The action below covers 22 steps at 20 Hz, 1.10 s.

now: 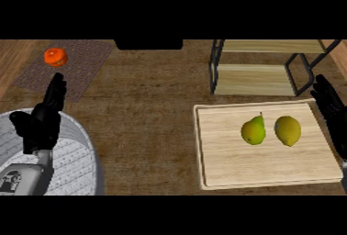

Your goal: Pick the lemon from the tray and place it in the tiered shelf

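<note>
Two fruits, lemon [288, 131] beside pear [253, 130], on tray [224, 174].

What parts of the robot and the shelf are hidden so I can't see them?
- Right hand: head view, the picture's right edge cuts off its outer side and its forearm.
- Tiered shelf: the top band cuts off its far part, so its full height is not shown.
- Dark box at the top: mostly cut off; what it is cannot be told.
- Left hand: covers part of the grey basket.

one lemon [288, 131], one pear [253, 130], one orange [55, 56]
</note>
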Motion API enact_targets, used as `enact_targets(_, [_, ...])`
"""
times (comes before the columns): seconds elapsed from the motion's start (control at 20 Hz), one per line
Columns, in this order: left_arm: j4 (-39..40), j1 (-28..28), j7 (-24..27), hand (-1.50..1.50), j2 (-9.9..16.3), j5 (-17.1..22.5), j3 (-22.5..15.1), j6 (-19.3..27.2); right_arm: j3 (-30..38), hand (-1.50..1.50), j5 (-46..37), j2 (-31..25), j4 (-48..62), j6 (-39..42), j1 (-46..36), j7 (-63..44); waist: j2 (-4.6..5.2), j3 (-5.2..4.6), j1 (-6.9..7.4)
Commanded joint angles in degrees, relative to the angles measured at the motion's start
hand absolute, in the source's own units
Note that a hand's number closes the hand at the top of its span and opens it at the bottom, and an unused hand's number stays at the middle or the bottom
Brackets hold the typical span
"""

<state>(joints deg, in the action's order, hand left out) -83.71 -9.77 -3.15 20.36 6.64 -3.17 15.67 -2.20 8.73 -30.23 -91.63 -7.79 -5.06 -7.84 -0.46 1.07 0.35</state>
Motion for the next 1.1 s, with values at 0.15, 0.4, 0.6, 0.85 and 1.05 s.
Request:
enact_targets(0.15, [-5.6,-0.6,-2.3,0.00,0.7,-0.2,1.2,0.6,3.0,1.50,5.8,4.1,4.3,4.0,-8.4,4.4,0.46,-0.99,0.45])
enact_targets(0.4, [-7.2,4.2,-0.6,0.00,-3.7,1.3,-2.5,0.8,15.1,-1.50,12.8,8.1,11.7,-5.3,-12.3,1.5,0.56,-0.93,0.57])
enact_targets(0.6, [-9.8,4.3,-3.5,0.00,-0.1,4.2,1.3,-1.4,17.6,-1.50,18.7,3.4,10.7,9.5,-9.2,8.1,0.38,-1.02,-0.29])
enact_targets(0.85, [-9.2,5.4,-2.7,0.00,-1.0,3.9,0.9,-0.2,13.7,-1.50,16.4,-6.1,3.0,19.4,-3.7,1.6,0.19,-1.14,-1.10])
enact_targets(1.05, [-9.7,4.5,-3.0,0.00,-3.0,2.2,-1.1,2.1,9.7,-1.50,13.0,-14.5,-1.7,25.0,-3.3,-5.5,0.17,-1.21,-1.35])
